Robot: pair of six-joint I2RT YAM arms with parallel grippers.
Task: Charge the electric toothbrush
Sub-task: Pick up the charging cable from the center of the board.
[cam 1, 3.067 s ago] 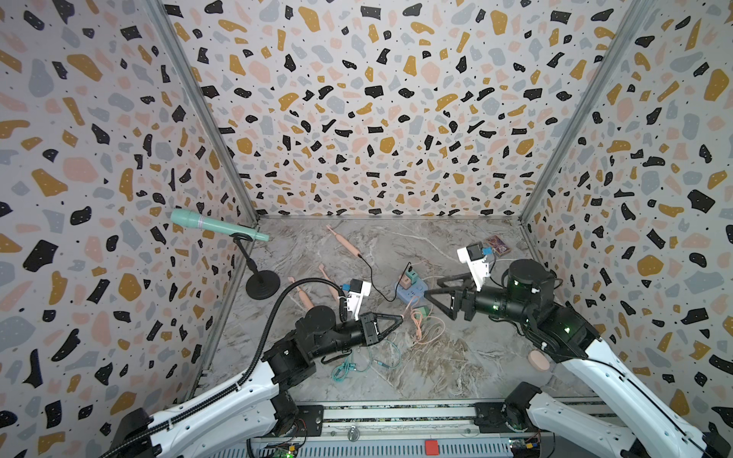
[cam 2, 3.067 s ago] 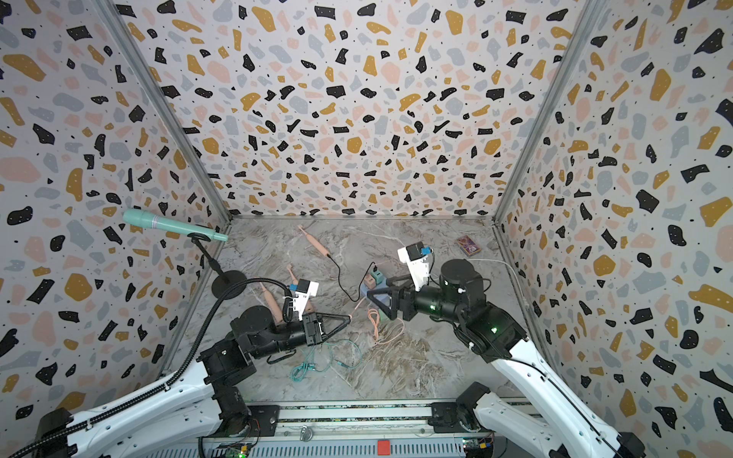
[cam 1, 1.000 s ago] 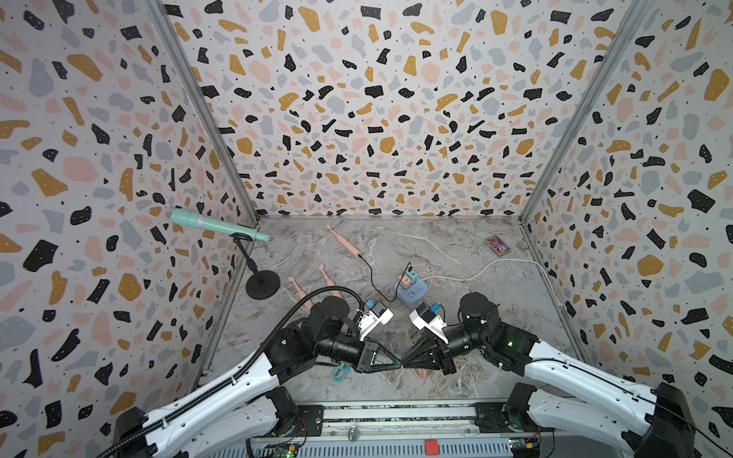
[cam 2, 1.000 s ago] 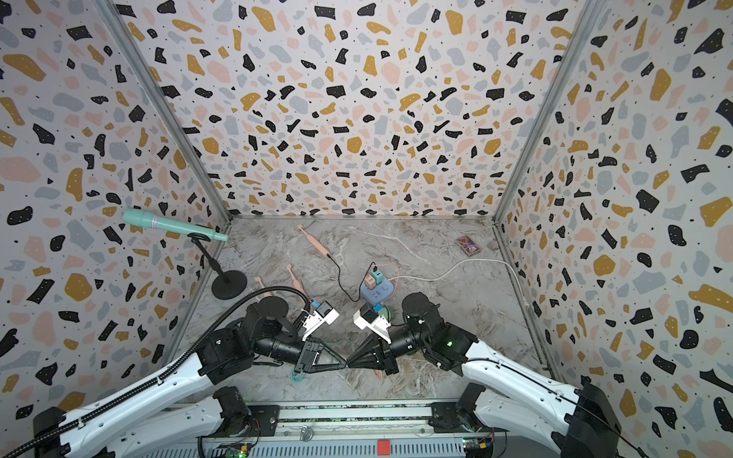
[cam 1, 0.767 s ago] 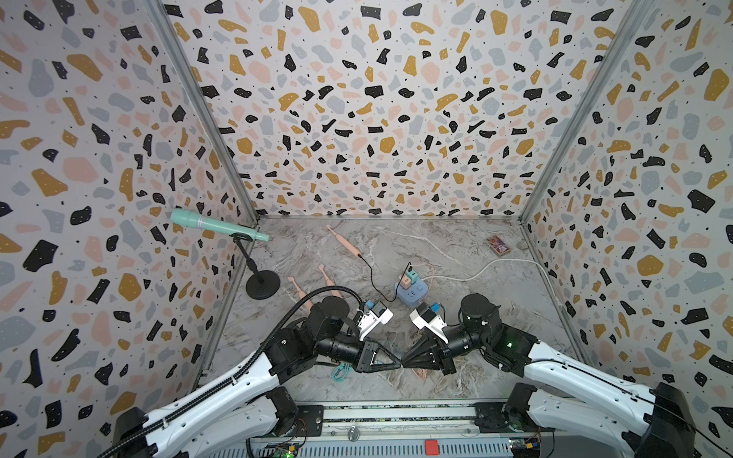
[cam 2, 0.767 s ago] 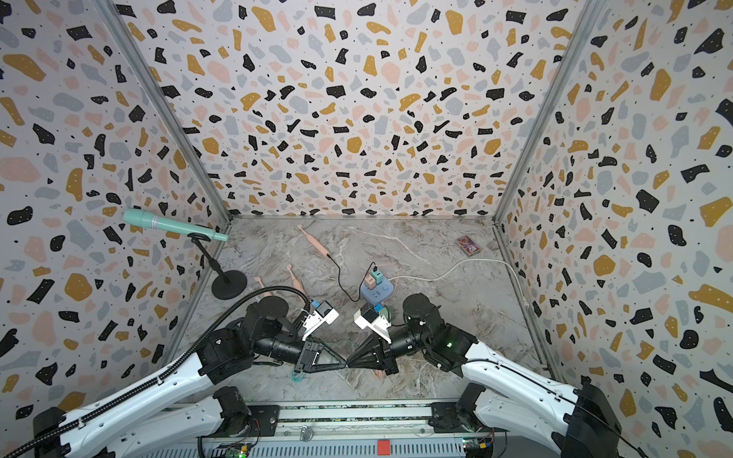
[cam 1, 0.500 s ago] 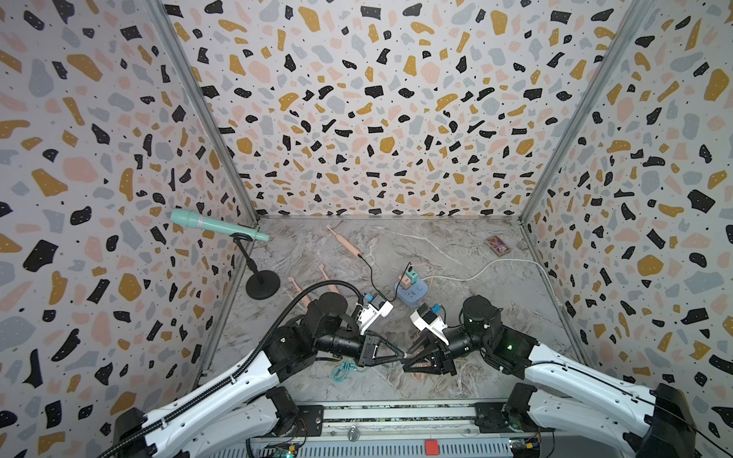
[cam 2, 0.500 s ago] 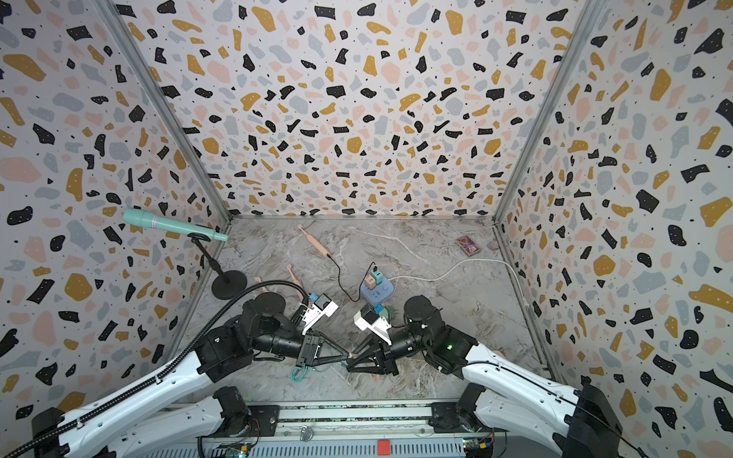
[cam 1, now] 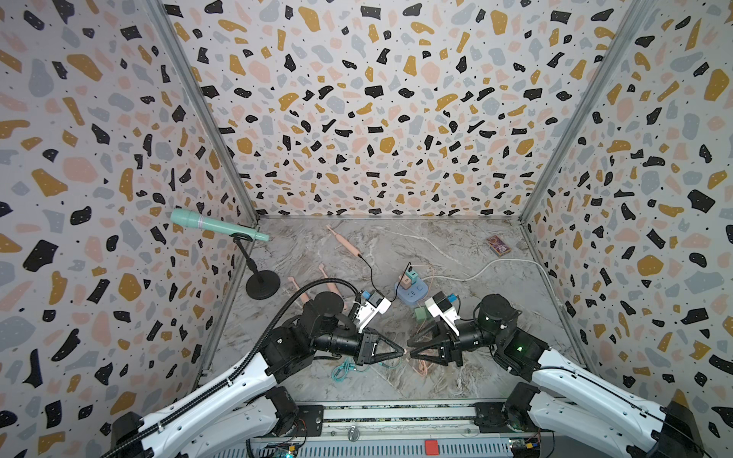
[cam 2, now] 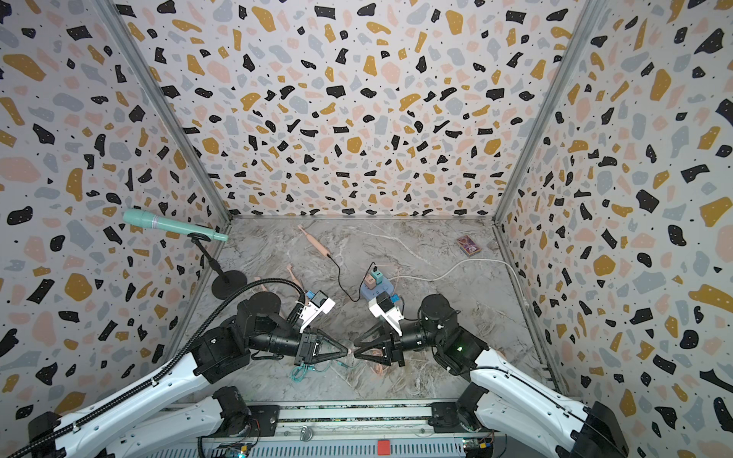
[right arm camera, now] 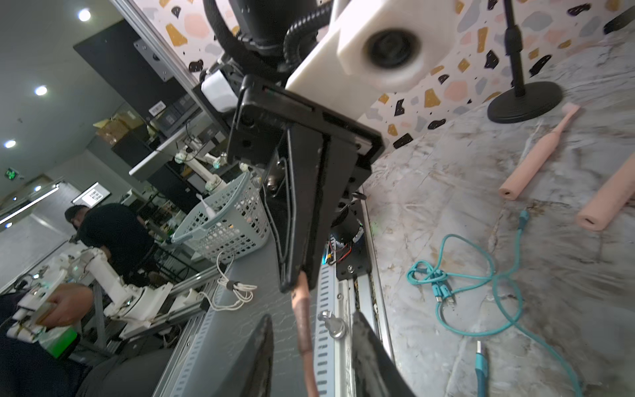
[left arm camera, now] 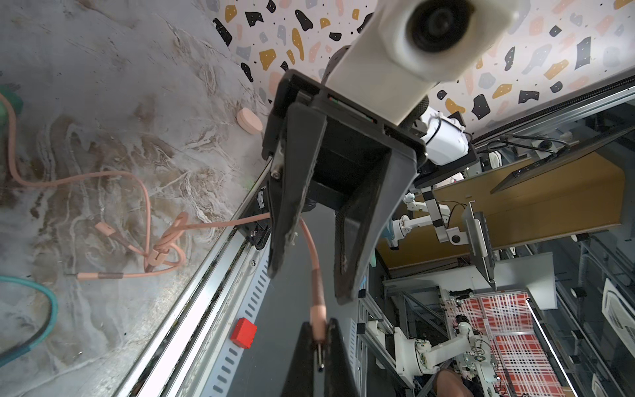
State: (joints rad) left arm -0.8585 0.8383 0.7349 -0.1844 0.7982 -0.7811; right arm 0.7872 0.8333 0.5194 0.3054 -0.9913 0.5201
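Left pincer (cam 1: 401, 351): pinching the pink cable plug (left arm camera: 318, 318).
Right pincer (cam 1: 413, 353): spread.
Pink toothbrush (right arm camera: 539, 151): upper left of my left pincer, port end toward it; left arm nearer.

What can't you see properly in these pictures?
- Two loose pink toothbrushes: both top views, left arm covers their handles.
- Blue power strip: top right view, right wrist camera covers part; sockets too small.
- Pink cable's plug: a mere speck in both top views.
- Small card: top views, print too small.
- Teal cable: left wrist view, cut off by the picture's edge.
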